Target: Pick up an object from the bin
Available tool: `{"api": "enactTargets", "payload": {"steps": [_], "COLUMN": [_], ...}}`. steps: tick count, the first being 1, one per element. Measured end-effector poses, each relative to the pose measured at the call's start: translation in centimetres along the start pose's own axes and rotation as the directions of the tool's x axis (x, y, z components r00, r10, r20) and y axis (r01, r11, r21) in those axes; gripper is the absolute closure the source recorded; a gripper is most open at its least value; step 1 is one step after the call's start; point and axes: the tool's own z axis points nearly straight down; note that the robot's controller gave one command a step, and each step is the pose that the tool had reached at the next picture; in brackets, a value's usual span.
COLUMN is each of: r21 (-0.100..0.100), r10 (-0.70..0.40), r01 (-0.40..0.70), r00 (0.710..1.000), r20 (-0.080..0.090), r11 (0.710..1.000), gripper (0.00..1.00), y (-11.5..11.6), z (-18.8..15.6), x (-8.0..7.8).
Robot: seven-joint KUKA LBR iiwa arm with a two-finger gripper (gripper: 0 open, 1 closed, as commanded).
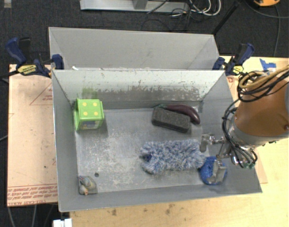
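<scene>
My gripper (219, 168) is low in the bin's front right corner, under the arm's orange cover. A small blue thing (208, 172) lies right against its left side, on the bin floor; whether it is gripped I cannot tell. Just left of it sprawls a shaggy blue-grey mop-like cloth (171, 156), its right end close to the gripper.
A dark grey block (170, 119) lies at the back with a purple aubergine (186, 110) behind it. A green cube with yellow dots (89, 114) stands at the back left. A small grey lump (86, 185) sits in the front left corner. The bin's right wall is close beside the gripper.
</scene>
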Motion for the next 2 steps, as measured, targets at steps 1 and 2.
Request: {"api": "enactTargets", "payload": {"steps": [1, 2], "r21": [0.001, 0.003], "r10": [-0.003, -0.233], "r01": [0.003, 0.233], "r00": [1.0, 0.972], "r20": [0.007, 0.009], "r11": [1.0, 0.972], "gripper": [0.0, 1.0], "y": [0.0, 1.8], "z": [-0.4, 8.4], "x": [-0.2, -1.9]}}
